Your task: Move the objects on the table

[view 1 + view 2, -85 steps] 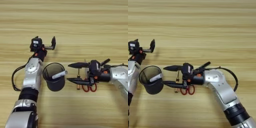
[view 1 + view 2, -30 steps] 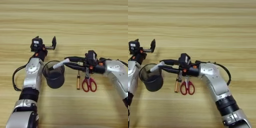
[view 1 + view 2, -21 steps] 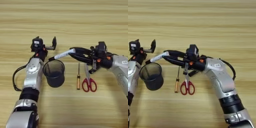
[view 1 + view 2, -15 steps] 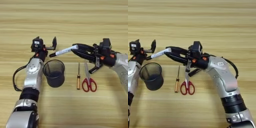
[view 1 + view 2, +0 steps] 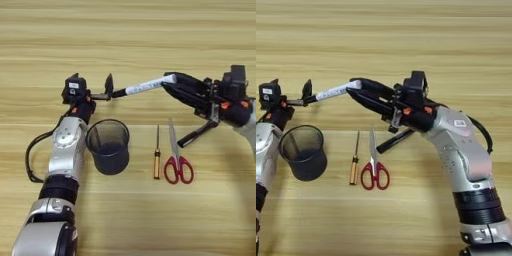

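Nearest the robot, a black mesh pen cup [image 5: 108, 152] stands upright on the wooden bench [image 5: 128, 45], just beside the left forearm; nothing can be seen inside it. To its right, flat on the bench, lie a small screwdriver [image 5: 157, 160] with a yellowish handle and red-handled scissors [image 5: 176, 161], side by side and close together. Just beyond the scissors a slim black marker [image 5: 196, 134] slants beneath the right wrist; whether it rests on the bench or hangs from the arm cannot be told. Farther back, the right gripper [image 5: 175, 86] has its jaws closed around the tail of a white-barrelled marker [image 5: 144, 87], held nearly level above the bench with its black cap pointing left. That cap almost meets the left gripper [image 5: 92, 92], whose jaws stand apart and grip nothing. The pose suggests a lifted marker being brought to the left gripper. The cup, screwdriver and scissors sit nearer the robot than the held marker, not directly below it.
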